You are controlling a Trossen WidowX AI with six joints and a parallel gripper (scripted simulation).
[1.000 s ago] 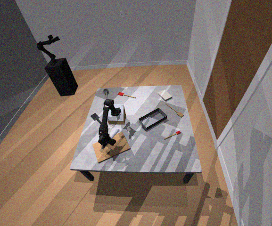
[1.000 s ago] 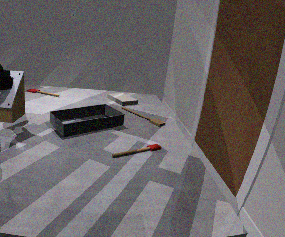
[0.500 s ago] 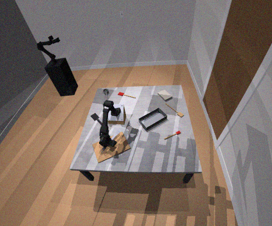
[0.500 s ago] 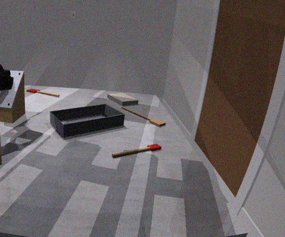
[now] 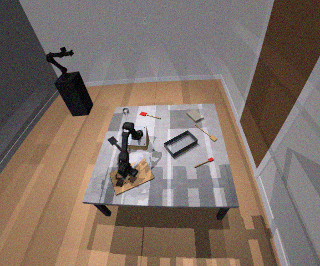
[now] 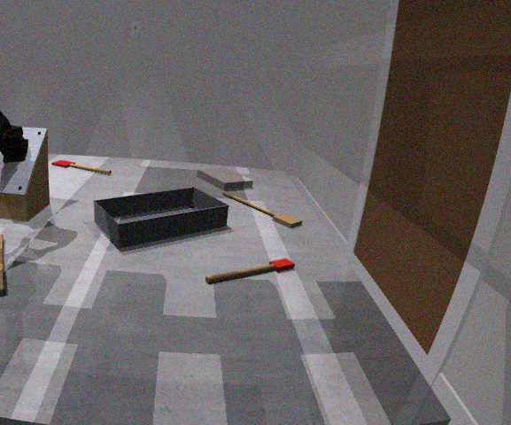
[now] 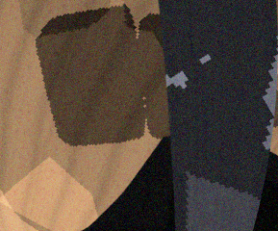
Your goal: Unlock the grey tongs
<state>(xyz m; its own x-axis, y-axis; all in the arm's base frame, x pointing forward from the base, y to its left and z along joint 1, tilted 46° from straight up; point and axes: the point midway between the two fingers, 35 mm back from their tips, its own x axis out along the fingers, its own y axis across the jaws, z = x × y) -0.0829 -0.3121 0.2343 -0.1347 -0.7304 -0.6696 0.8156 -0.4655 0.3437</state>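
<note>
One tongs (image 7: 218, 122) arm visible, tips hidden

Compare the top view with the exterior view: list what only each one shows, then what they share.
Only the top view shows the hand low over the wooden board, shut on the grey tongs, which are hard to make out there, plus a black pedestal on the floor. Only the exterior view shows the roasting tin's bare inside from the side, with nothing across its rim. Both show the tin, two red spatulas, a wooden spatula and the board.
</note>
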